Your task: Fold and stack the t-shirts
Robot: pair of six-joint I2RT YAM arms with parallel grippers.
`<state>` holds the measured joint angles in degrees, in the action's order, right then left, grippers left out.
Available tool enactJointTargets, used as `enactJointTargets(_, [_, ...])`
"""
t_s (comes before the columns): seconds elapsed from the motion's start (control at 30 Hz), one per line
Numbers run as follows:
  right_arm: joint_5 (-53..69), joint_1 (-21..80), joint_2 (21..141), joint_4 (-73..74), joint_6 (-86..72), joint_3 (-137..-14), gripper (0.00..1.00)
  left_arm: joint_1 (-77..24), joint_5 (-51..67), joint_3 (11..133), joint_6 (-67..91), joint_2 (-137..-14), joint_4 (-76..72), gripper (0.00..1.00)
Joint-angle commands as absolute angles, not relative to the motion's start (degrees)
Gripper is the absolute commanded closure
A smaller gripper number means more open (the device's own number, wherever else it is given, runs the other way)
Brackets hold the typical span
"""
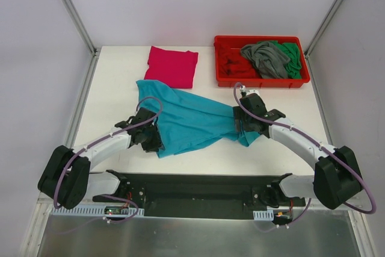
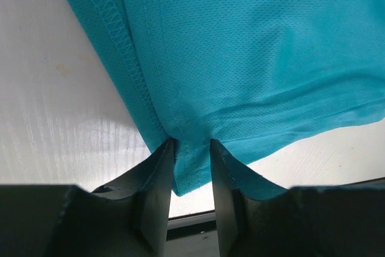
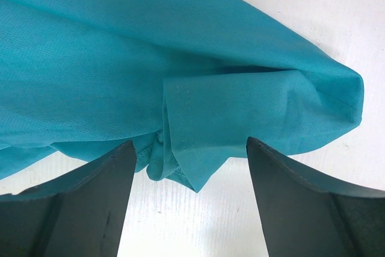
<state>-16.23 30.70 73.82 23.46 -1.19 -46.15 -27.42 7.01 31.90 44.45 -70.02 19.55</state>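
Teal shirt (image 1: 189, 118) is spread out rumpled across the middle of the desk (image 1: 114, 88), running diagonally from the back left down toward the front, with one end bunched up on the right. Up close it's a thin mesh-type knit with tiny holes, and there's a double row of matching teal stitching along the hem. The left gripper (image 2: 192, 142) is closing on a corner of that hem, fingers still a little apart around the cloth where the creases fan out, and the corner pokes out just below them. The right gripper (image 3: 189, 142) is at the other end of the shirt with its jaws spread wide; a folded-over lump of fabric sits in the gap between them and neither side seems to be clamping it. Behind the teal one, a pink shirt (image 1: 172, 66) lies folded into a neat flat rectangle near the back edge of the desk. To its right the red tray (image 1: 224, 79) holds a crumpled pile: a grey shirt (image 1: 264, 58) on top in the middle, a green shirt (image 1: 293, 58) at the right end and a red shirt (image 1: 231, 58) at the left end.
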Motion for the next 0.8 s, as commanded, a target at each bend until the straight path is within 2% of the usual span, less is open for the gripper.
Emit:
enactJointTargets(0.0, [-16.7,30.94,73.21,23.3,-0.88,-47.11,0.23,-27.86,6.16,32.34,45.44,-71.45,19.34,0.82])
enactJointTargets(0.07, [-16.0,31.03,73.56,23.38,-0.88,-47.28,0.24,-27.95,5.8,32.96,45.7,-71.54,19.34,1.0])
enactJointTargets(0.37, [-16.34,33.39,74.97,23.99,-0.44,-48.86,0.25,-28.04,5.19,34.19,44.21,-66.37,19.34,1.0])
enactJointTargets(0.47, [-20.81,35.33,76.72,26.1,-0.44,-50.36,0.25,-28.04,3.7,34.36,43.42,-63.29,19.42,1.0])
enactJointTargets(0.77, [-36.88,35.6,80.77,33.47,-9.03,-50.89,0.38,-27.95,-2.81,36.12,41.66,-58.89,21.18,1.0])
